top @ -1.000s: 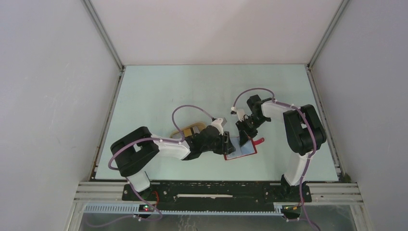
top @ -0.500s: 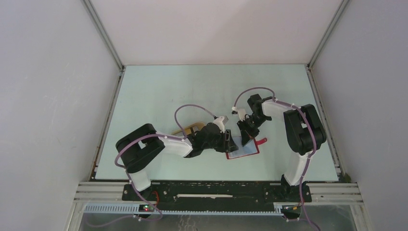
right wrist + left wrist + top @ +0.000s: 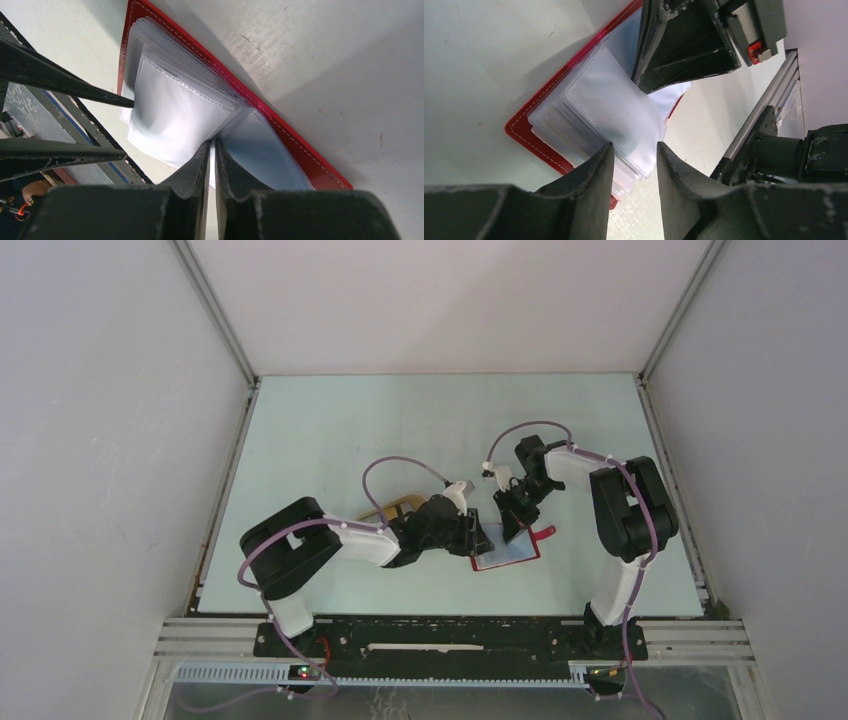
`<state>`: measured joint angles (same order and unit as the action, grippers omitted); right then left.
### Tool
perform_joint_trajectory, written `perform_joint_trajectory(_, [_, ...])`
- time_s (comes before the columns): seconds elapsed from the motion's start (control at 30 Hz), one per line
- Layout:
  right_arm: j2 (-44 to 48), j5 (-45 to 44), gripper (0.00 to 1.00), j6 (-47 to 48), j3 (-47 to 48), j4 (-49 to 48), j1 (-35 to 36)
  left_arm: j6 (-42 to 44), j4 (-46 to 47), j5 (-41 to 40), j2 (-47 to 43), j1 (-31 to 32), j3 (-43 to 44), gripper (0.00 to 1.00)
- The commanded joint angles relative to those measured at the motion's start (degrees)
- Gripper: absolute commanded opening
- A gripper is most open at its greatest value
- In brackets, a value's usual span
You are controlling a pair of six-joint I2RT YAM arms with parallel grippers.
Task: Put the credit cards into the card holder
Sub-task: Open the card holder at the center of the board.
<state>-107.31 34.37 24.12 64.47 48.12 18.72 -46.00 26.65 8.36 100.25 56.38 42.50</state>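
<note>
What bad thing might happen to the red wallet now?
The right tool seems to pinch one clear sleeve of the card holder; pulling hard might tear it or drag the holder along the table. The left tool stands open right at the sleeve edges, so it may crumple them or poke the wrong pocket.

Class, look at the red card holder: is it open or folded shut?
Open. The card holder lies spread flat on the table, with its clear sleeves fanned out on top.
</note>
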Motion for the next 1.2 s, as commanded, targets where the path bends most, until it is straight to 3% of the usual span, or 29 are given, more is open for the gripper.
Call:
perform_joint_trajectory(0.0, [-0.39,4.1,0.16,0.31,0.88,-1.19,0.71,1.45,4.3,-0.84,-3.47,1.34,1.0,0.41])
perform_joint_trajectory(0.47, [2.63,6.85,0.2,1.19,0.84,-0.54,-1.68,1.7,5.61,1.57,-0.65,1.54,3.47,0.42])
perform_joint_trajectory(0.97, [8.59,9.96,0.35,2.36,0.79,0.84,-7.21,2.61,1.57,0.23,3.1,0.77,8.73,0.45])
perform_joint_trajectory(1.17, [8.38,12.06,0.35,3.11,0.82,1.96,-9.06,3.11,0.19,-0.6,4.6,0.36,9.9,0.44])
